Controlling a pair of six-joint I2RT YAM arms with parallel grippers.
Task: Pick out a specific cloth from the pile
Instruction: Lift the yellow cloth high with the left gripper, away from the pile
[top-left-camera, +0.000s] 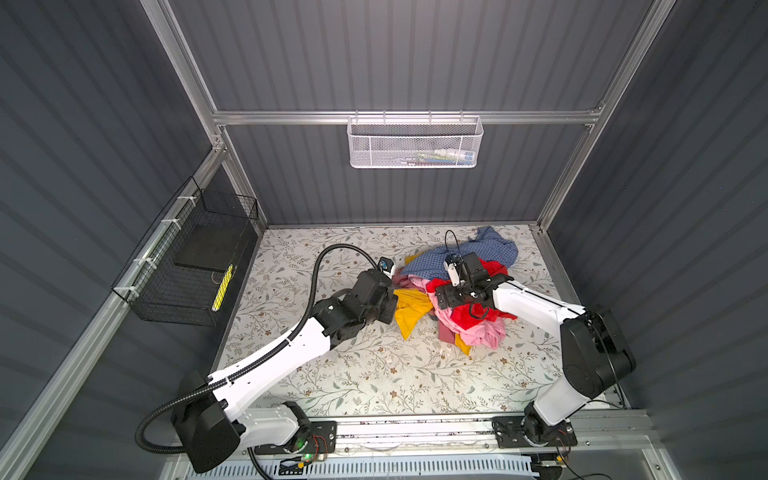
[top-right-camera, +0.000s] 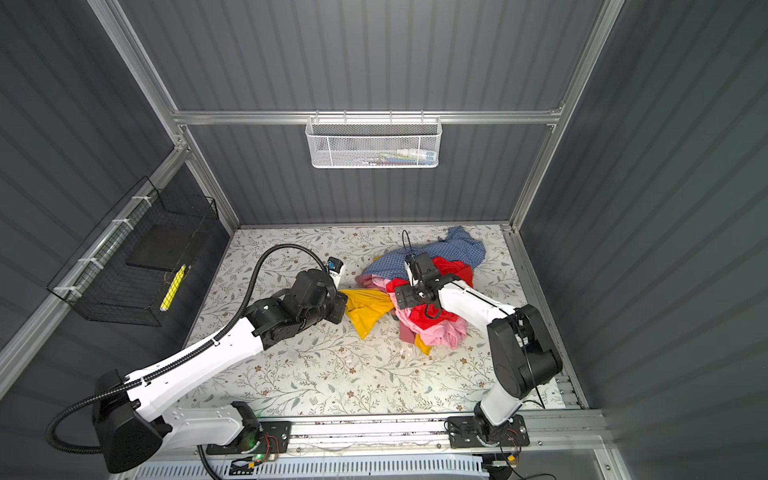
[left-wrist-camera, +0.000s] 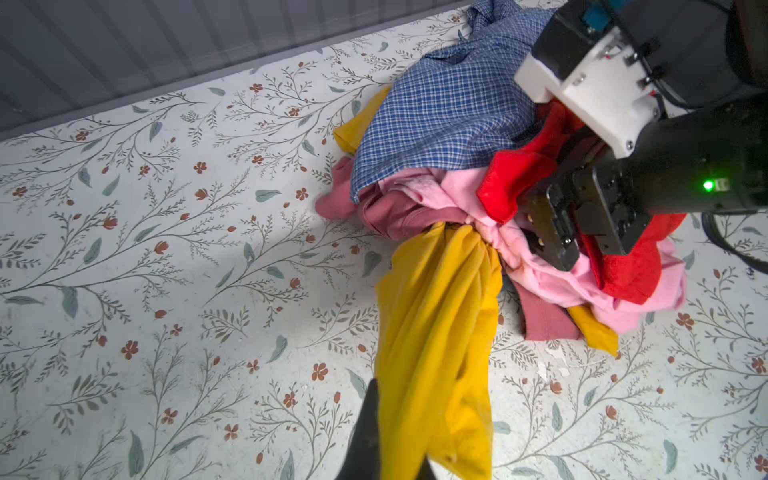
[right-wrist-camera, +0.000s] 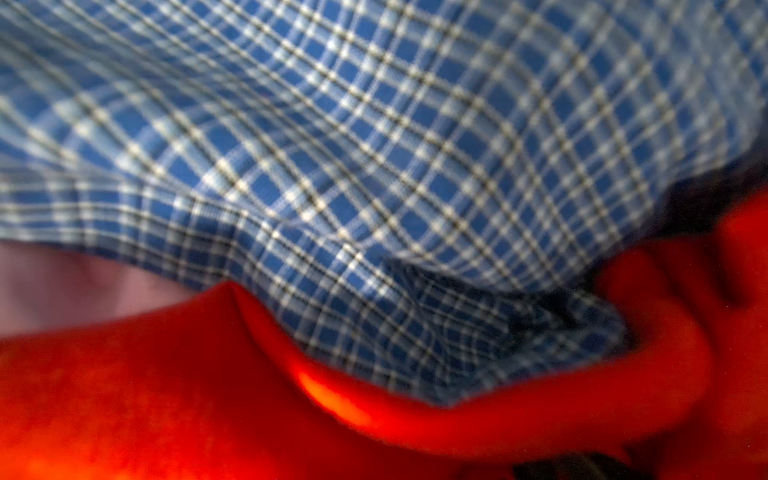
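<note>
The left gripper (left-wrist-camera: 395, 463) is pinched tight on the mustard cloth (top-left-camera: 409, 309), stretched leftward from the pile (top-left-camera: 494, 253) just right of the table's centre, where the right gripper (left-wrist-camera: 550, 239) presses in, jaws spread.

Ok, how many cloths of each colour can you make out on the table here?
Mustard-yellow cloth: 1
Blue-checked cloth: 1
Bright red cloth: 1
Light pink cloth: 1
Dusty-rose cloth: 1
Total: 5, taking the separate yellow patches as one garment.

Mustard cloth (top-left-camera: 409, 309), floral table (top-left-camera: 374, 374) (perhaps cream)
</note>
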